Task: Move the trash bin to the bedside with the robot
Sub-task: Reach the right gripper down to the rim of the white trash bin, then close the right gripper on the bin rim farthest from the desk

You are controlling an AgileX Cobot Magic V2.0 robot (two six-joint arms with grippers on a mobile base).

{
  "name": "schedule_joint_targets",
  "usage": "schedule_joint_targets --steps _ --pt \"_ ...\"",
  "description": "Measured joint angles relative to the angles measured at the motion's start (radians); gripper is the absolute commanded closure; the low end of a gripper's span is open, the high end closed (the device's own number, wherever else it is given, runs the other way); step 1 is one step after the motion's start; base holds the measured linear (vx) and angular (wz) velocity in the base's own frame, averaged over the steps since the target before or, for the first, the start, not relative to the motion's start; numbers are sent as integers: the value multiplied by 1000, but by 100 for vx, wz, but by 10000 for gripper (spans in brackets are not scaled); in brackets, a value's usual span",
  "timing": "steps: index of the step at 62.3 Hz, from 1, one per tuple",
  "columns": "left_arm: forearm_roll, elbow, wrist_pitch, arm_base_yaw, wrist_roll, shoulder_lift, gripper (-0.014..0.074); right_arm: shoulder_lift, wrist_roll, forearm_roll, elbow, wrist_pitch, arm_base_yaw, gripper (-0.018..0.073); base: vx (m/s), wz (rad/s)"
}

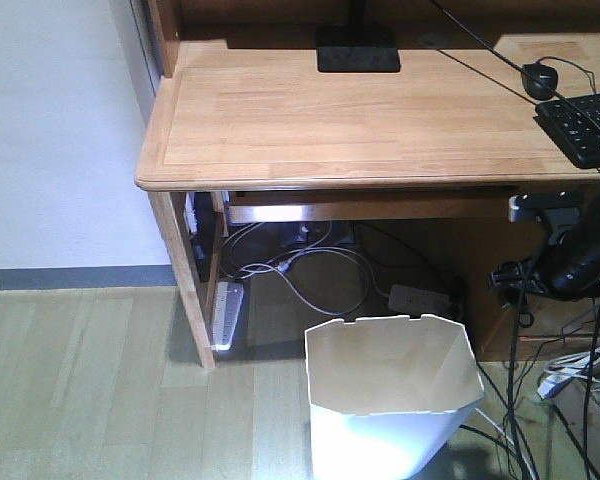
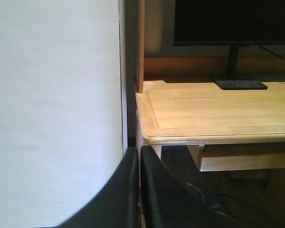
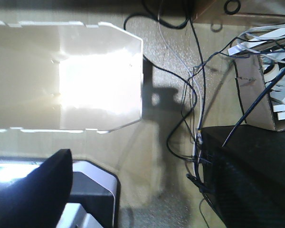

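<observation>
The white trash bin point(image 1: 392, 400) stands on the floor in front of the desk, its notched rim open upward. In the right wrist view the trash bin point(image 3: 61, 76) lies below and ahead, cream inside with a bright glare. My right gripper point(image 3: 133, 190) is open and empty above the floor beside the bin; its left finger point(image 3: 38, 190) shows, clear of the rim. The right arm point(image 1: 570, 262) hangs at the right, under the desk edge. My left gripper point(image 2: 139, 190) is shut on nothing, facing the desk corner. The bed is out of view.
A light wooden desk point(image 1: 360, 120) carries a monitor stand point(image 1: 357, 48) and a keyboard point(image 1: 590, 125). Power strips and loose cables point(image 1: 300, 270) lie under it. More cables point(image 3: 190, 104) and a cardboard box point(image 3: 270, 95) sit right of the bin. A white wall point(image 2: 52, 109) is on the left.
</observation>
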State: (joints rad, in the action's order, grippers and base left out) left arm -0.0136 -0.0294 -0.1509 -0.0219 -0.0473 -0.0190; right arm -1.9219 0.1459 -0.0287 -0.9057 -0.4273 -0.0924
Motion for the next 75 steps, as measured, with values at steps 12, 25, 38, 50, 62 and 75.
schedule_joint_targets --steps 12,25,38,50,62,75 --pt "0 0 0 0 0 0 602 -203 78 0 -93 37 -7 1 0 0" --pt "0 0 0 0 0 0 602 -430 174 56 -224 63 -7 1 0 0" --pt "0 0 0 0 0 0 602 -612 264 128 -351 64 -7 1 0 0" --pt "0 0 0 0 0 0 602 -735 286 143 -443 68 -7 1 0 0" --pt "0 0 0 0 0 0 602 -832 308 144 -520 68 -7 1 0 0" --pt "0 0 0 0 0 0 602 -921 313 145 -603 52 -7 1 0 0"
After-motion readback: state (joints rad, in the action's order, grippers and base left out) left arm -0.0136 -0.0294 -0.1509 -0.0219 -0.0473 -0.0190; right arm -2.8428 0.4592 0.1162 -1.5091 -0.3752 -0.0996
